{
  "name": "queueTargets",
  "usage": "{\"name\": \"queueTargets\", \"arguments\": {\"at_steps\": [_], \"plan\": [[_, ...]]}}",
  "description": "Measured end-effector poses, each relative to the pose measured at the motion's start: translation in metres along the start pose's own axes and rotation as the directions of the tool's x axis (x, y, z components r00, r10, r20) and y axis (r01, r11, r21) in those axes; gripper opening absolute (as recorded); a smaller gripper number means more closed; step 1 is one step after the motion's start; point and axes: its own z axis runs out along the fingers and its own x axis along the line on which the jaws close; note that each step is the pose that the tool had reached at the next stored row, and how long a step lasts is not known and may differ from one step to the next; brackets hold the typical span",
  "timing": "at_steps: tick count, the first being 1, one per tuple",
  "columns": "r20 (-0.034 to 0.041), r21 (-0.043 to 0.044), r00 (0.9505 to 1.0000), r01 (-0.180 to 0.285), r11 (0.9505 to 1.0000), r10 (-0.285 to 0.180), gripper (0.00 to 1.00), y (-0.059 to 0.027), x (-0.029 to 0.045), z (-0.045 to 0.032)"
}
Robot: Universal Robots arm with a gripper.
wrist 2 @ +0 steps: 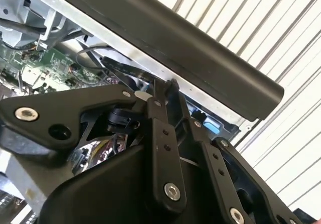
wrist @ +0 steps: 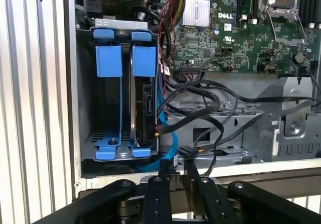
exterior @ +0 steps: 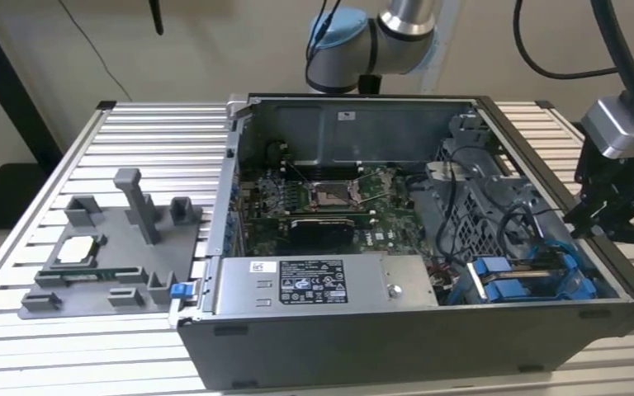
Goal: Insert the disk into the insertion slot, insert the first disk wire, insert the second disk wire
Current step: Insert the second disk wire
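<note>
First wrist view: found disk point(wrist: 146, 108) standing on edge in the slot point(wrist: 88, 133), clipped in its blue carrier, beside a second blue carrier point(wrist: 108, 58). Noted blue cable point(wrist: 174, 146) and black cables point(wrist: 200, 96) curling just beside the disk's connector end; cannot tell whether plugged. Logged gripper point(wrist: 176, 168) near the slot, over the case wall point(wrist: 251, 171), fingers point(wrist: 163, 173) apart at the tips; cannot tell whether pinching anything. Exterior view: placed gripper at the case edge on the exterior view's right; noted power supply point(exterior: 399, 285) next to the slot.
</note>
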Motion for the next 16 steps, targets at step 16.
{"name": "queueTargets", "arguments": {"at_steps": [16], "plan": [[0.0430,-0.0007,0.9991,-0.002,1.0000,0.002,0.00,0.0003,0.0002,0.0005]]}}
